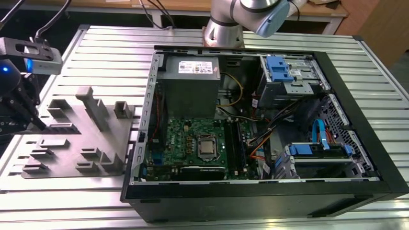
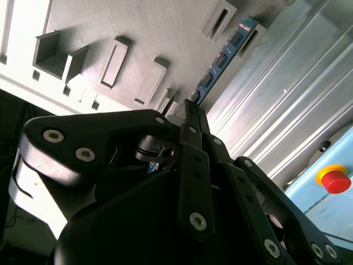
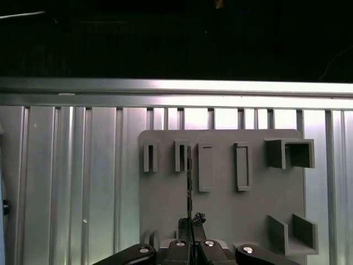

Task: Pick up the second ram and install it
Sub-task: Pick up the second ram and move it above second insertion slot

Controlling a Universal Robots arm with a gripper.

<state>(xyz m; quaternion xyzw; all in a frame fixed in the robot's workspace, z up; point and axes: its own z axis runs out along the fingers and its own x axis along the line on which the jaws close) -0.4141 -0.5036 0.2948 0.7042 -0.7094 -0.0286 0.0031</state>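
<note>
My gripper (image 1: 37,125) hangs over the near-left part of the grey fixture block (image 1: 83,139), at the exterior view's left. In both wrist views its fingers are shut on the second ram, a thin stick with blue board and dark chips (image 2: 223,58). The first wrist view shows the stick edge-on as a dark line (image 3: 189,176) rising from the gripper (image 3: 191,225) over the block (image 3: 220,215). The stick's far end lies near a narrow holder (image 2: 220,19) on the block. The motherboard (image 1: 191,146) with its long dark slots (image 1: 235,143) lies inside the open computer case (image 1: 357,120), well to the right.
The block's raised holders (image 1: 93,108) stand around the gripper. The ribbed metal table (image 1: 96,43) carries both block and case. The arm's base (image 1: 225,24) stands behind the case. A red button (image 2: 333,179) sits on a pale surface beyond the table.
</note>
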